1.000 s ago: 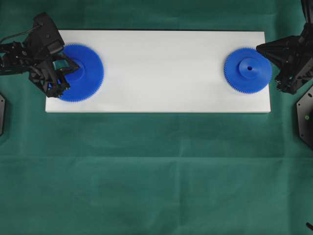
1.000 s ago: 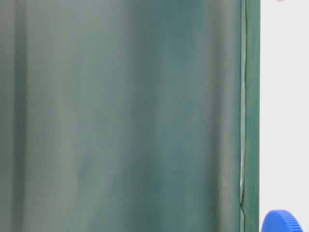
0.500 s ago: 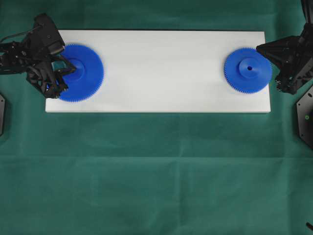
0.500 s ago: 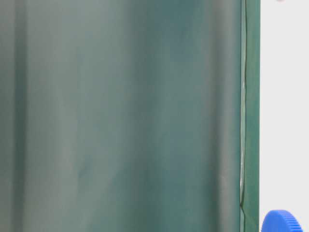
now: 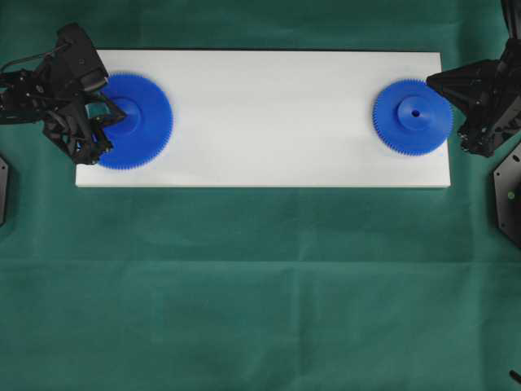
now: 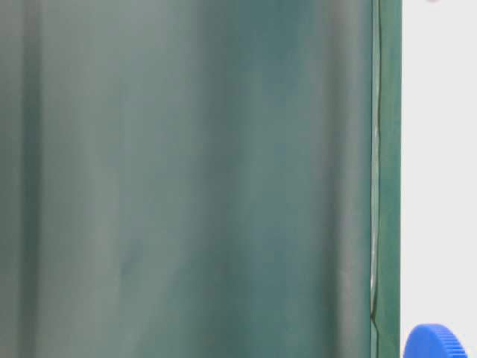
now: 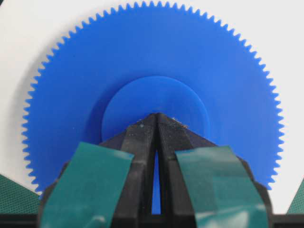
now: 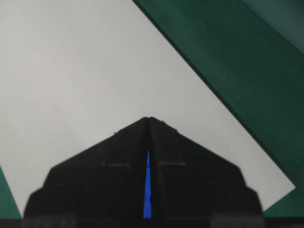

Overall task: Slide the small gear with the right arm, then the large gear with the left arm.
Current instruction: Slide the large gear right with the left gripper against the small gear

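Note:
The large gear (image 5: 140,122) lies flat at the left end of the white board (image 5: 269,114). My left gripper (image 5: 120,111) is shut and points onto it. In the left wrist view its tips (image 7: 156,115) rest at the middle of the large gear's (image 7: 156,47) raised hub. The small gear (image 5: 411,118) lies at the board's right end. My right gripper (image 5: 431,80) is shut and sits at that gear's far right rim. In the right wrist view its tips (image 8: 148,119) meet over the white board (image 8: 71,71), with a blue sliver of the small gear (image 8: 147,194) showing below them.
Green cloth (image 5: 260,293) covers the table around the board. Black fixtures sit at the right edge (image 5: 509,195) and left edge (image 5: 2,189). In the table-level view a blue gear rim (image 6: 436,343) shows on the white board (image 6: 440,149).
The left arm has shifted very slightly at the large gear's left side. Neither gear has moved, and the right arm is still.

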